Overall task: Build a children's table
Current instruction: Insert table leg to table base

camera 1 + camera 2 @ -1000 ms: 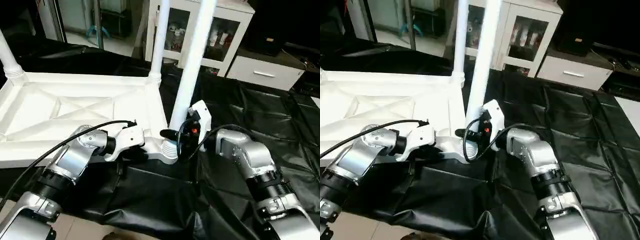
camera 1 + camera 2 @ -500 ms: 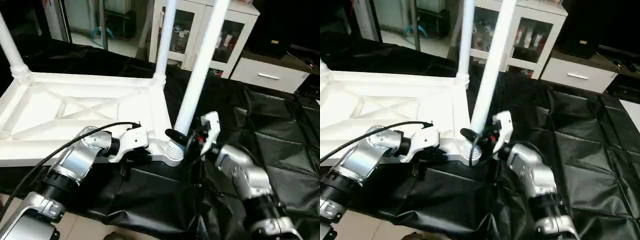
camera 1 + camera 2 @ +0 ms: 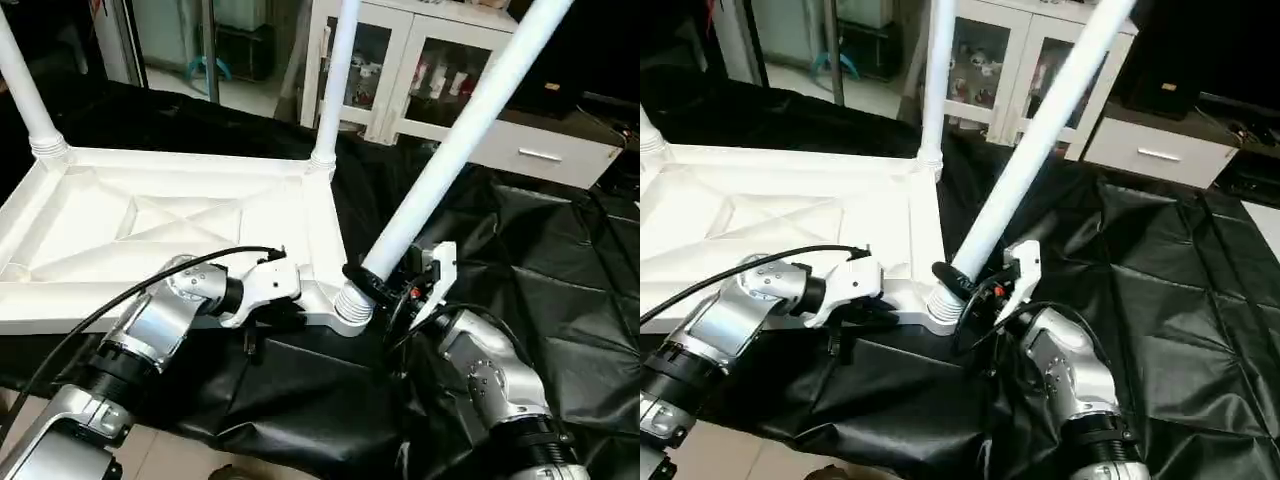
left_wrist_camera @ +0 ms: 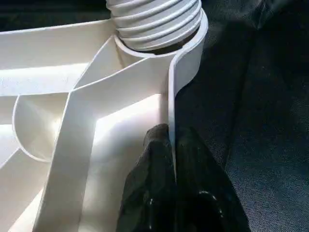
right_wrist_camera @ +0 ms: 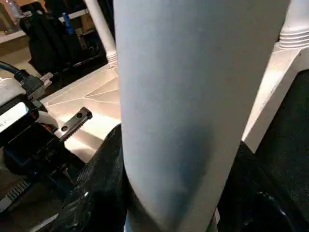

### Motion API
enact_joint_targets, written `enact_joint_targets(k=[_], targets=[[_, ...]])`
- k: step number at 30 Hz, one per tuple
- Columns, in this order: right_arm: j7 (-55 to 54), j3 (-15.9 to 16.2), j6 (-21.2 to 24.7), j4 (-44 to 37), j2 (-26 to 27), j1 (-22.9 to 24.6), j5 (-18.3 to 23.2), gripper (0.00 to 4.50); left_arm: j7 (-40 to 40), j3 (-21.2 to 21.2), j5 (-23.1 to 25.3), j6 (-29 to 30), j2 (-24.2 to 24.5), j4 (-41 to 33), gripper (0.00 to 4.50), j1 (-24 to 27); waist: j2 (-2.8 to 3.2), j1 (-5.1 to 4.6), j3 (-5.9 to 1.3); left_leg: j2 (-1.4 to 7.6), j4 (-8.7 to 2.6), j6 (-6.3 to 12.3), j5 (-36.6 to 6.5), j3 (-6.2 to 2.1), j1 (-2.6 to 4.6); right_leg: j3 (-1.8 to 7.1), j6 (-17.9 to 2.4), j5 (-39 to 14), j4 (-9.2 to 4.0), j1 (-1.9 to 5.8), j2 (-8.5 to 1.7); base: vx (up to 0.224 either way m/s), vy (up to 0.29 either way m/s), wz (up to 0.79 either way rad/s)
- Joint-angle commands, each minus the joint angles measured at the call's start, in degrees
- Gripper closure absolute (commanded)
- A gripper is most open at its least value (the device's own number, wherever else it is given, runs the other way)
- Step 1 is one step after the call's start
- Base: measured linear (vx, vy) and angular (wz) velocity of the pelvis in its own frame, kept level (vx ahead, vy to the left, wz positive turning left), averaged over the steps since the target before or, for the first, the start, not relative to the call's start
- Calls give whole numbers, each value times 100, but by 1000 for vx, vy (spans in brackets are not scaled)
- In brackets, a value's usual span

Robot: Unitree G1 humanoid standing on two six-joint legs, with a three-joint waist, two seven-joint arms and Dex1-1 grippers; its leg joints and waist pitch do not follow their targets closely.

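The children's table top (image 3: 150, 220) lies upside down on the black-draped worktable, ribs upward. Two white legs stand upright in its far corners (image 3: 28, 95) (image 3: 335, 90). A third leg (image 3: 460, 140) leans steeply to the right, its threaded end (image 4: 154, 21) at the near right corner socket (image 3: 350, 305). My right gripper (image 3: 378, 285) is closed around this leg just above the threads, with a black finger (image 5: 104, 183) on each side of the tube. My left gripper (image 4: 170, 140) is shut on the top's rim beside that socket.
A white cabinet with glass doors (image 3: 430, 70) and a low white drawer unit (image 3: 545, 155) stand behind the worktable. Crumpled black cloth (image 3: 570, 300) covers the table to the right. The worktable's near edge and the floor (image 3: 180, 465) lie just below my forearms.
The third leg has tipped from almost upright to a steep lean to the right, with my right gripper still around it and the forearm swung lower. My left gripper keeps its hold on the rim.
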Motion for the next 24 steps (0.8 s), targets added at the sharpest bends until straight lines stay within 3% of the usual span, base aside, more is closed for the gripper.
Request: enact_joint_targets(k=[1, 6, 10, 15, 16, 17, 19, 20, 22, 24], targets=[[207, -25, 229, -21, -224, 46, -41, 264, 138, 80, -30, -42, 29, 151, 450, -12, 109, -27, -297, 215, -522, -304, -2746, -103, 72, 215, -771, -2269, -482, 131, -262, 0, 0, 0], [518, 173, -27, -261, -555, 42, -251, 264, 244, 109, 13, -114, 47, 189, 450, -21, 47, -10, -285, 214, -516, -237, -2595, -88, 49, 215, -695, -2371, -495, 144, -270, 0, 0, 0], [549, 320, -343, -523, -680, 273, -485, 264, 340, 142, 26, -163, 56, 241, 450, -21, 33, -8, -258, 213, -525, -240, -2726, -105, 54, 210, -515, -2892, -559, 121, -296, 0, 0, 0], [465, 469, -633, -582, -618, 510, -672, 264, 408, 177, 27, -207, 70, 309, 450, -32, 53, -62, -232, 204, -530, -237, -3022, -147, 70, 178, -307, -3558, -651, 89, -310, 0, 0, 0], [405, 460, -689, -539, -576, 532, -676, 264, 419, 182, 29, -232, 72, 333, 450, -35, 98, -75, -229, 204, -535, -257, -3132, -170, 79, 165, -283, -3709, -670, 82, -319, 0, 0, 0], [321, 417, -740, -469, -518, 520, -664, 264, 429, 183, 31, -250, 66, 357, 450, -45, 88, -90, -229, 209, -534, -264, -3190, -169, 90, 160, -279, -3751, -690, 72, -318, 0, 0, 0], [210, 288, -643, -435, -393, 479, -515, 264, 431, 179, 28, -265, 64, 368, 450, -50, 94, -124, -234, 213, -546, -278, -3292, -193, 101, 136, -310, -3768, -699, 81, -319, 0, 0, 0], [146, 143, -391, -496, -300, 374, -284, 264, 410, 186, -1, -262, 62, 339, 450, -52, 124, -145, -241, 221, -570, -290, -3311, -209, 94, 123, -342, -3674, -700, 112, -321, 0, 0, 0], [146, 87, -234, -555, -271, 318, -155, 264, 395, 193, -20, -258, 65, 317, 450, -50, 128, -192, -245, 233, -604, -295, -3297, -212, 79, 116, -430, -3381, -688, 135, -302, 0, 0, 0], [360, 18, 438, -801, -346, 111, 287, 264, 315, 182, -54, -261, 87, 255, 450, -47, 147, -200, -249, 241, -623, -292, -3241, -207, 77, 123, -523, -3084, -661, 157, -287, 0, 0, 0]])
